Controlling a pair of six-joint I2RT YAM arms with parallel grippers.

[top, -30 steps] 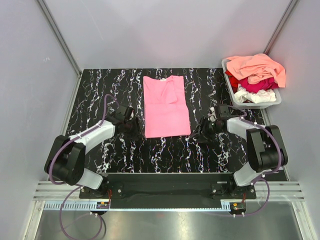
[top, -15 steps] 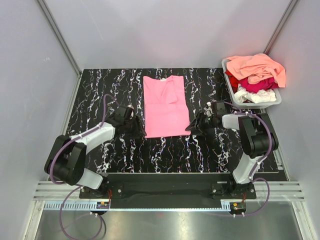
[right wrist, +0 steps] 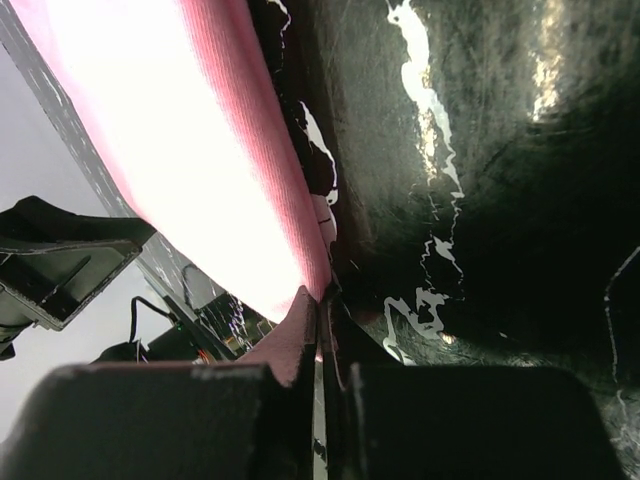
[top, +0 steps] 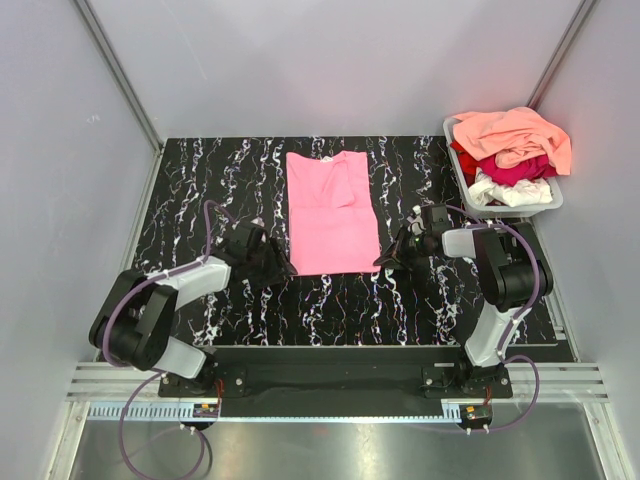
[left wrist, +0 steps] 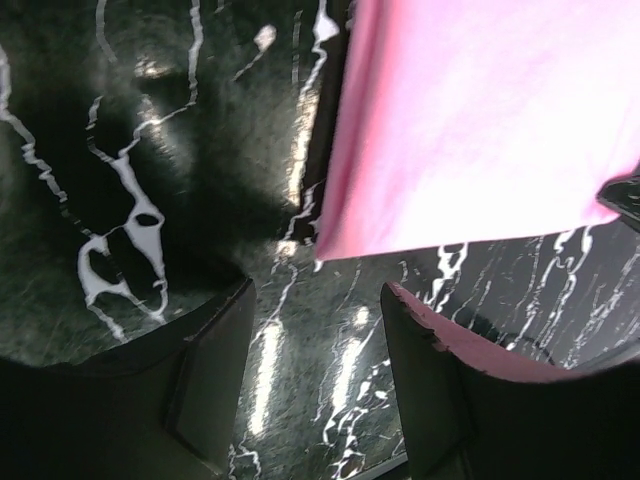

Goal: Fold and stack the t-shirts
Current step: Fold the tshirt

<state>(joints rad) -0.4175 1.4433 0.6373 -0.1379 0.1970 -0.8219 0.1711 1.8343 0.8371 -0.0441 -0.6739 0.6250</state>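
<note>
Clenched right gripper [right wrist: 320, 312] pinching the near right corner of the pink t-shirt [top: 330, 210], left gripper [left wrist: 315, 350] released just short of its near left corner, shirt flat on the marbled table [top: 200, 180], peach-orange tee [top: 515, 132], crimson tee [top: 518, 170], white tee [top: 503, 190] heaped in a grey tub [top: 512, 211] to its far right.

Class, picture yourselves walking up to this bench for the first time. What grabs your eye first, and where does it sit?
A bright pink t-shirt, folded into a long strip, lies in the middle of the black marbled table. The right fingers pinch its near right corner; the left fingers stand open just short of its near left corner. At the far right, a grey tub overflows with peach, crimson and white tees.
</note>
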